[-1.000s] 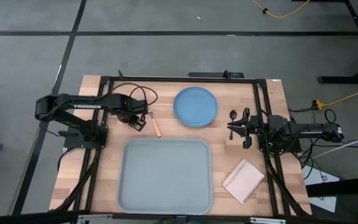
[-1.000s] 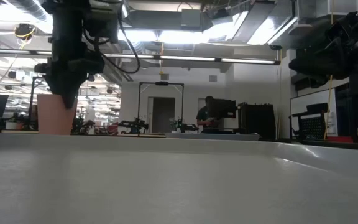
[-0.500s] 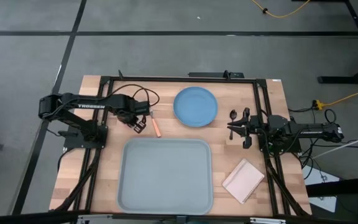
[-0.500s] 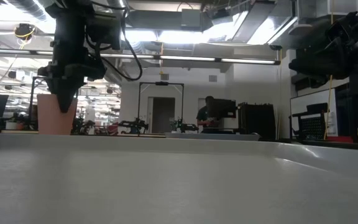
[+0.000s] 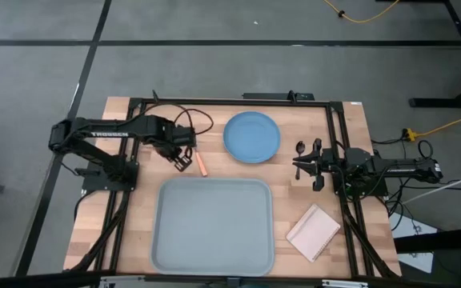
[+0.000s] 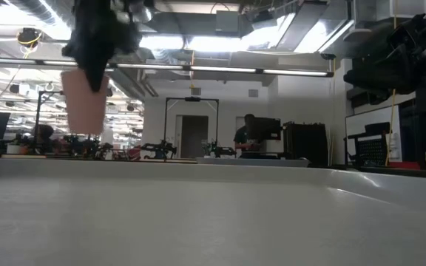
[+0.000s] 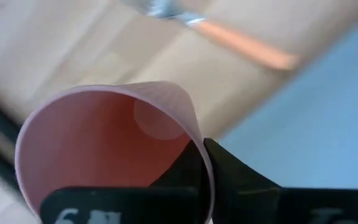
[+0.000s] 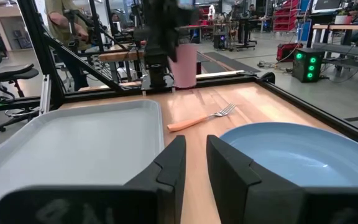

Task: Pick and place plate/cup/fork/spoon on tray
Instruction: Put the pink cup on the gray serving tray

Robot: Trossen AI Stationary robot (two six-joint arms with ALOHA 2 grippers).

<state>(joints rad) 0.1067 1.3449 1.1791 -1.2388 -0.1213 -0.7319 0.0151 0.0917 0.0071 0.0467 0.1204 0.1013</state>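
My left gripper (image 5: 184, 157) is shut on the pink cup (image 6: 85, 100), which hangs clear of the table near the far left; the cup also shows in the right wrist view (image 8: 184, 65). The orange-handled fork (image 5: 201, 163) lies on the wood just right of it. The light-blue plate (image 5: 251, 136) lies at the far middle. The grey-blue tray (image 5: 213, 226) lies at the near middle. The dark spoon (image 5: 300, 149) lies by my right gripper (image 5: 298, 166), which waits at the right, its fingers a narrow gap apart and empty. My left gripper pinches the cup's wall at the rim (image 7: 196, 140), one finger inside the cup (image 7: 182, 171) and one outside (image 7: 238, 180). The fingers come from above, pointing down. The cup hangs upright below them, its mouth up, lifted clear of the table.
A small beige flat rectangle (image 5: 313, 232) lies at the near right beside the tray. Black frame rails (image 5: 338, 136) run along the table's sides and far edge. A person stands in the room beyond the table (image 6: 244, 133).
My left gripper has gone up with the cup and a little toward the table's right edge. The cup, which stood on the table, now hangs lifted clear of it, still upright.
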